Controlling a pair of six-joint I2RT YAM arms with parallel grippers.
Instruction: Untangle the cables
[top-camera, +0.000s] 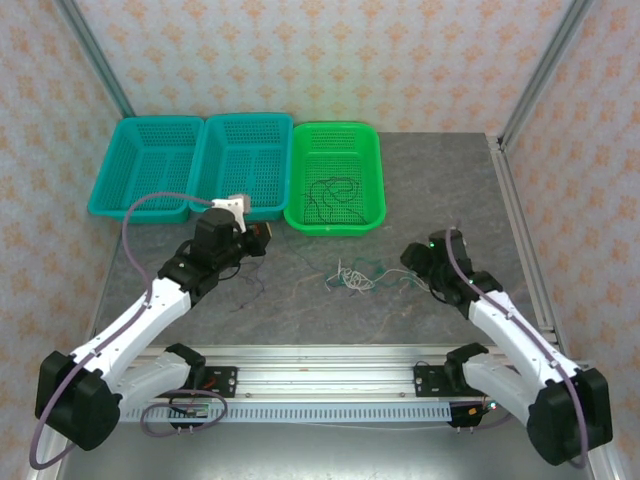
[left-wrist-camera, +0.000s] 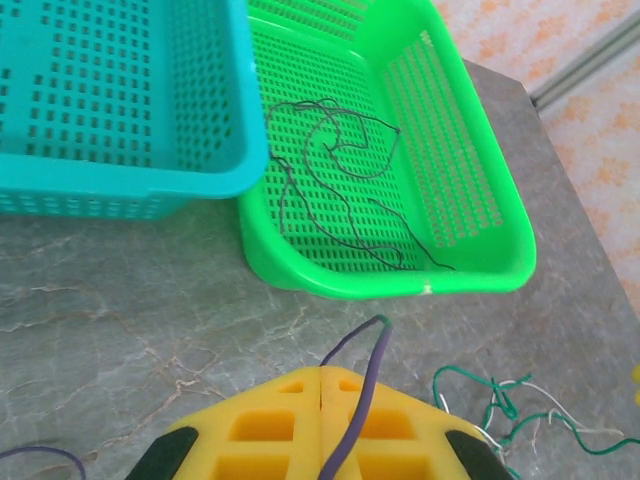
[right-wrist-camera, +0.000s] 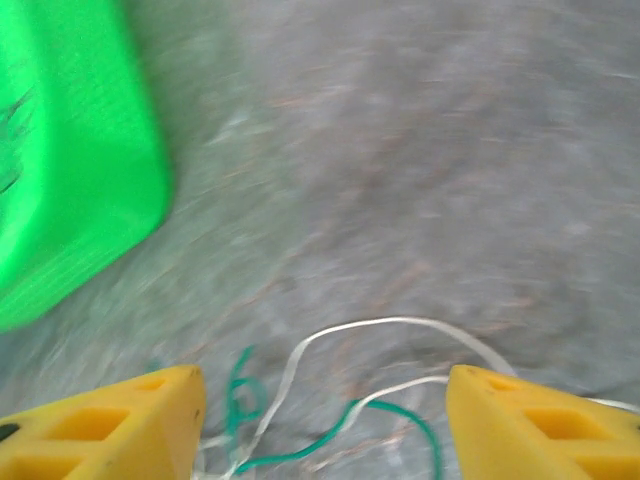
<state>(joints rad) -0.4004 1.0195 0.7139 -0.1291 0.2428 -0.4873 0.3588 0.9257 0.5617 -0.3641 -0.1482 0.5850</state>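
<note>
Setting: a robot lab test cell.
Walls: patterned panels (top-camera: 330, 60) held in bare aluminium posts (top-camera: 95, 60) enclose it.
Bench: grey stone-look table (top-camera: 440, 180), white robot arms (top-camera: 130, 325) bolted to a metal rail (top-camera: 320, 360) at its near edge.
Props: perforated plastic baskets (top-camera: 240, 165) in a row.

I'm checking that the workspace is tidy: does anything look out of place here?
Yes. A knotted clump of thin green and white wires lies loose and tangled on the grey table, while a thin black wire sits inside the green plastic basket behind it.
</note>
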